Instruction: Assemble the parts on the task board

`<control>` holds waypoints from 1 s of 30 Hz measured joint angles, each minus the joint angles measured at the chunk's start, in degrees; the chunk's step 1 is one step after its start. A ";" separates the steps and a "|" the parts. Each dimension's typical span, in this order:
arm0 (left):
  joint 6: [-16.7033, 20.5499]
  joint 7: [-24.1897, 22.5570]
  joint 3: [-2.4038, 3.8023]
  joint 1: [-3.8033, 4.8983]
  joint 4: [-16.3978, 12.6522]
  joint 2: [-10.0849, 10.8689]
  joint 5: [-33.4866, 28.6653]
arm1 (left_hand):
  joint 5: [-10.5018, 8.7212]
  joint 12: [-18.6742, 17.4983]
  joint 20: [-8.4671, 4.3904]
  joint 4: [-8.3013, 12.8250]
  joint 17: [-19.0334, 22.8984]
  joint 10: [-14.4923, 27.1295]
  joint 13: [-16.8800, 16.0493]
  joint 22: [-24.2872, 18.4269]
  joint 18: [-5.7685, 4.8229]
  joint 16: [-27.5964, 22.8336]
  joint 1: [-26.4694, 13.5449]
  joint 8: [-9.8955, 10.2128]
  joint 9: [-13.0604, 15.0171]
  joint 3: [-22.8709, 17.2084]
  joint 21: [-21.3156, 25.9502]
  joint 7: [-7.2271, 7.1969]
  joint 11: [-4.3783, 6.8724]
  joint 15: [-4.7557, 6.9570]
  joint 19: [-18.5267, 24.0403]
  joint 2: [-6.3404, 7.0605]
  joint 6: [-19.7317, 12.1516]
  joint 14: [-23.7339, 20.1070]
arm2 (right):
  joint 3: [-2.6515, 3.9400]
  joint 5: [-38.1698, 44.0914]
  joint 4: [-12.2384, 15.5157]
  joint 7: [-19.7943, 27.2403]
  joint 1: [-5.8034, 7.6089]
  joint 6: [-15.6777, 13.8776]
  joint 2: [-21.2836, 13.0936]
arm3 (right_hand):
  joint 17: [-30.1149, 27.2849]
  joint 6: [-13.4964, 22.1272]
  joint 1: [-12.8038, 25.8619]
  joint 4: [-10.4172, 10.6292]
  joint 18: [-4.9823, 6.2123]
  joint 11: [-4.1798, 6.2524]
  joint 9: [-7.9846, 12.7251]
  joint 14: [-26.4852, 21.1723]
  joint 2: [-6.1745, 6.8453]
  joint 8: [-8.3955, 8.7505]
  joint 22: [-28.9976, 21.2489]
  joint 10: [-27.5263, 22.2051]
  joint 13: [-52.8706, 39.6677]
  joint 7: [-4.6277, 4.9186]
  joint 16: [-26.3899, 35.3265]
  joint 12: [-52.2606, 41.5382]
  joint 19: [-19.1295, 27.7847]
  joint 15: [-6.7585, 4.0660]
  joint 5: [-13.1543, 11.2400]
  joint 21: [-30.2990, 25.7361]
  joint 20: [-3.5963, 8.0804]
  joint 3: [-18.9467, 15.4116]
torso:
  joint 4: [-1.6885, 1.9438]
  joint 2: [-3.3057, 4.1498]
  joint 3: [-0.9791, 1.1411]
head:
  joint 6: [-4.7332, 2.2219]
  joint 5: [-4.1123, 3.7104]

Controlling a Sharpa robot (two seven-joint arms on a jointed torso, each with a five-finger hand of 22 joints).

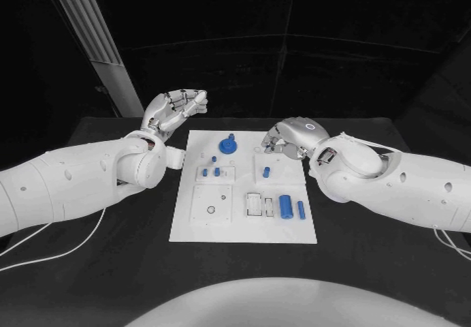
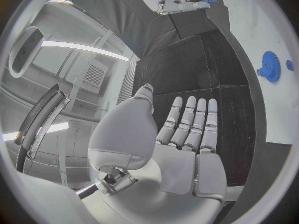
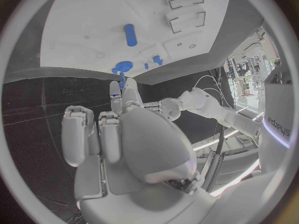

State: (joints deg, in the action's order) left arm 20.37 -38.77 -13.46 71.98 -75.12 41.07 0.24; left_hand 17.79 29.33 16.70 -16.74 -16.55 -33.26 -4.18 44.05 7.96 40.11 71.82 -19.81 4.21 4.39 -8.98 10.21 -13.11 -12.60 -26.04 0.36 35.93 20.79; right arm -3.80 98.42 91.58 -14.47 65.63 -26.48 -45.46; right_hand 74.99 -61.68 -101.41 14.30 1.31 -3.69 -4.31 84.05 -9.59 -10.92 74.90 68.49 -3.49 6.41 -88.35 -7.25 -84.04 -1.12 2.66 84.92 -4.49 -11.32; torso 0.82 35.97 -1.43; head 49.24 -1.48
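Blue parts: most lie loose on the task board; the gear sits near its far edge, the cylinder nearer me.
Progress: little assembled, I judge (most is left).
My right hand: over the board's far right corner, pinching a small blue piece at the fingertips.
My left hand: off the board's far left corner, raised, fingers apart, holding nothing.
Gear to left hand: near, apart.
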 measured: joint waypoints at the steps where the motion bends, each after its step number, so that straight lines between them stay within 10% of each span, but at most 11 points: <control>1: 0.00 0.00 0.00 0.00 0.02 -0.02 0.00 | 0.00 0.00 0.00 0.00 0.00 0.00 0.00 0.00 0.00 0.00 0.00 0.00 0.00 0.00 0.00 0.00 0.00 0.00 0.00 0.00 0.00 0.00 | 0.00 0.00 0.28 0.20 0.01 -0.20 0.19 | 0.00 0.00 0.00 0.01 0.00 0.00 0.00 0.00 0.00 0.00 0.00 0.00 0.00 0.00 0.00 0.00 0.12 0.00 0.00 0.00 -0.12 0.01 | 0.01 0.01 0.00 | 0.01 0.03; 17: -0.04 0.00 0.00 -0.06 0.31 -0.13 -0.01 | 0.00 0.00 0.00 0.00 0.08 0.00 -0.01 0.01 0.00 0.00 0.00 -0.20 0.00 0.00 0.00 0.00 0.00 0.00 0.00 0.00 0.00 0.00 | -0.02 -0.81 2.77 3.23 0.02 -1.26 3.84 | 0.00 0.19 -0.30 0.26 0.00 -0.41 0.13 0.00 0.31 0.75 0.00 0.41 0.00 0.67 -0.01 0.73 -0.02 0.41 0.00 0.00 -0.43 0.26 | 0.04 0.03 -0.03 | 0.46 1.08; 30: -0.07 0.00 0.00 -0.10 0.37 -0.11 -0.01 | 0.00 0.00 0.00 0.00 0.07 0.00 -0.01 -0.03 0.00 0.00 0.00 -0.19 0.00 0.00 0.00 0.00 0.00 -0.01 0.00 0.00 0.00 0.00 | -0.08 -1.21 1.06 5.46 -0.82 0.19 7.96 | 0.01 0.55 -0.53 0.47 0.00 -0.41 0.27 0.00 0.53 1.15 0.00 0.41 0.00 1.03 -0.01 1.39 -0.02 0.82 0.00 0.00 -0.84 0.47 | 0.02 0.03 -0.01 | 0.76 3.46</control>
State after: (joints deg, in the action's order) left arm 20.29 -38.77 -13.46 71.88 -74.76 40.96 0.22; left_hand 17.79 29.33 16.70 -16.74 -16.48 -33.27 -4.19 44.01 7.96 40.11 71.82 -20.00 4.21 4.39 -8.98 10.21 -13.11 -12.60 -26.04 0.36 35.93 20.79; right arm -3.88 97.21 92.64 -9.01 64.81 -26.29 -37.50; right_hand 75.00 -61.14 -101.94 14.76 1.32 -4.10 -4.04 84.04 -9.07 -9.76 74.90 68.90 -3.49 7.44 -88.36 -5.87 -84.06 -0.29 2.66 84.92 -5.34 -10.86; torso 0.84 36.00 -1.44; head 50.00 1.98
